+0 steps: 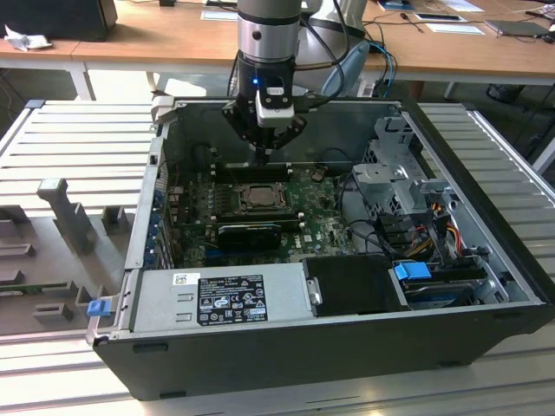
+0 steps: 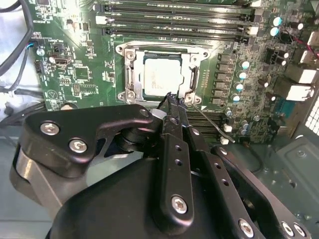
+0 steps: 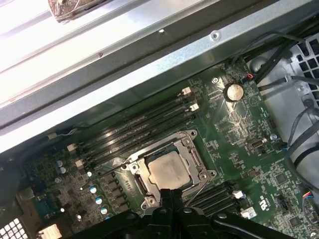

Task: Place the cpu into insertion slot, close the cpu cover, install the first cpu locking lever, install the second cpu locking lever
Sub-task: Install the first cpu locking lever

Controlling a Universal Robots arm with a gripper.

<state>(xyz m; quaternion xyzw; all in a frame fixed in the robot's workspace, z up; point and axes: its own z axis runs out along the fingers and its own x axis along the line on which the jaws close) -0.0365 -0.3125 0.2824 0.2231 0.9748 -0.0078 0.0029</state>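
The cpu (image 2: 162, 75) lies flat in the insertion slot (image 2: 125, 59) of the green motherboard, its pale metal top showing through the window of the cpu cover (image 2: 130, 75), which lies down over it. The chip (image 3: 169, 168) and cover frame (image 3: 192, 154) also show in the first wrist view. My gripper (image 2: 172, 101) is shut, its fingertips together just over the socket's near edge with nothing between them. A thin wire locking lever (image 2: 212, 121) angles away from the socket beside the fingertips. In the exterior view the gripper (image 1: 260, 158) hangs a little behind the socket (image 1: 258, 196).
Black memory slots (image 2: 174, 22) run along one side of the socket, and more (image 3: 214, 194) on the other. The open computer case (image 1: 156, 225) walls in the board. A drive cage with cables (image 1: 408, 191) stands at the exterior view's right, a power supply (image 1: 217, 299) in front.
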